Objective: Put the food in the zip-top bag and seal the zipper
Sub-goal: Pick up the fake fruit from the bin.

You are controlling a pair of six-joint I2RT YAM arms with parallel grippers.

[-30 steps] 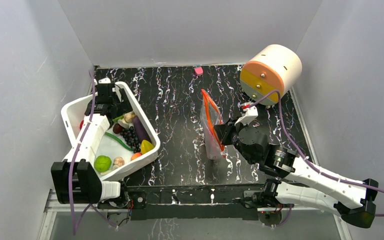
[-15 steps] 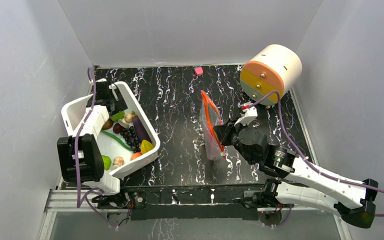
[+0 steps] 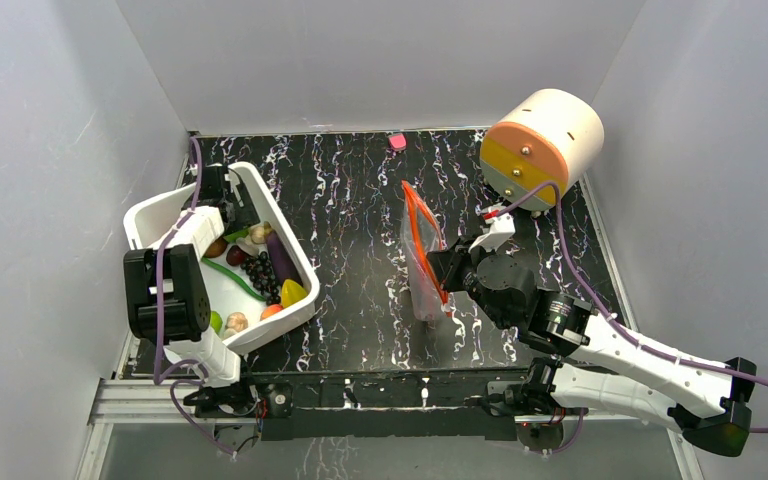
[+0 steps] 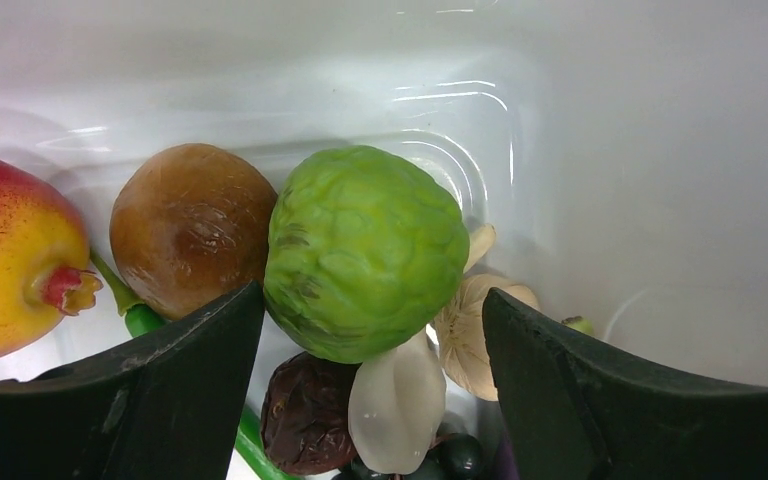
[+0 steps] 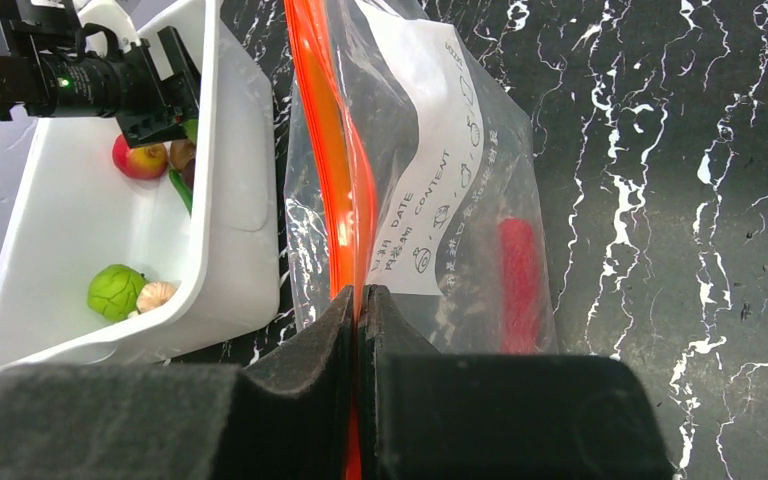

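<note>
orange-red plastic, the zipper (image 5: 332, 150) rises out of my right claw (image 5: 360, 295), whose two fingers are pinched flat together on the strip. it edges the zip-top bag (image 3: 422, 270), clear and floppy, which stands up on the middle of the black marbled table (image 3: 360, 200) with its mouth at the top and its white label (image 5: 430, 200) on one wall. a red chili (image 5: 520, 285) shows through the clear plastic low down; i cannot tell whether it lies inside or behind. well apart to the left sits the white tub (image 3: 150, 215) with more food in it: black grapes (image 3: 259, 272) and a purple eggplant (image 3: 281, 258) near its middle. my left claw (image 4: 370, 295) is down in the tub's far corner, spread wide, one finger on each side of the green round fruit (image 4: 365, 250). the finger on the right of my wrist view stands clear of it; the other is right at its edge, touching or not i cannot tell. a brown round fruit (image 4: 190, 225) sits against the green one, a red and yellow fruit (image 4: 5, 260) beyond that, garlic (image 4: 475, 325) on the other side. at the table's far right corner sits a peach-coloured drum (image 3: 540, 140)
</note>
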